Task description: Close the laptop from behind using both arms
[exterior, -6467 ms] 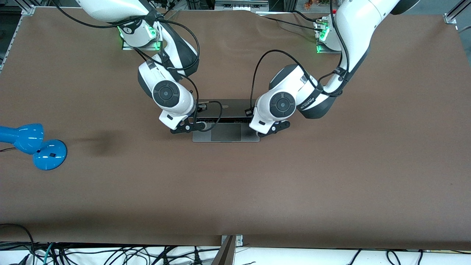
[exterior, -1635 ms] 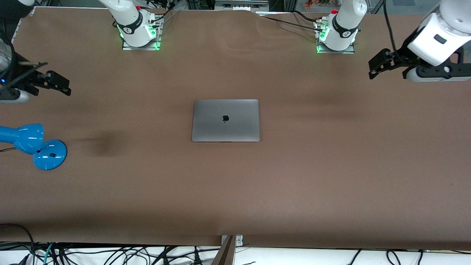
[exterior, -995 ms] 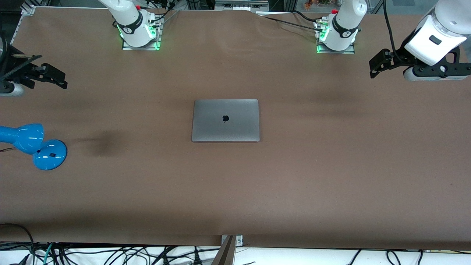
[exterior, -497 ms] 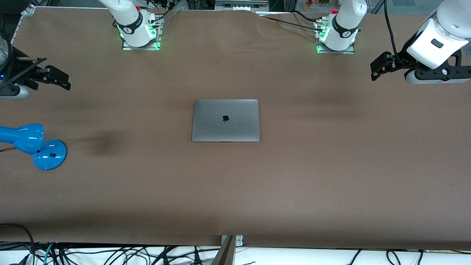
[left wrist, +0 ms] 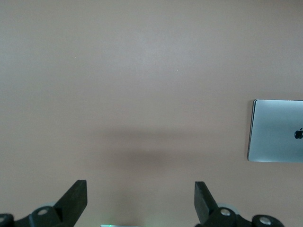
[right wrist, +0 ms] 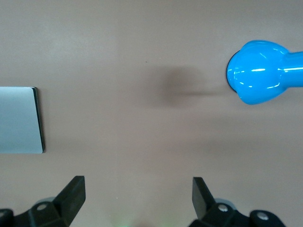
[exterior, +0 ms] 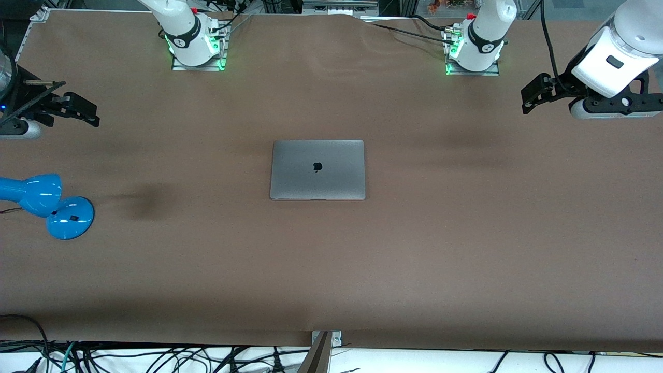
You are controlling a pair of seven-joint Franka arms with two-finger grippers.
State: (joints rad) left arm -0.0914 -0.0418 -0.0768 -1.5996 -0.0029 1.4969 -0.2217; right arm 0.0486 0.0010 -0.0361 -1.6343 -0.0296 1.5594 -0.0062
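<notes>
Both sets of jaws stand wide apart and hold nothing, as you can see in each wrist view. Your left gripper [exterior: 533,93] hangs in the air over the table's [exterior: 466,248] end on the left arm's side; your right gripper [exterior: 77,110] hangs over the right arm's end, above bare brown surface near the blue desk lamp [exterior: 44,204]. The laptop [exterior: 317,169] lies shut and flat at mid-table, lid logo up, well apart from both grippers.
</notes>
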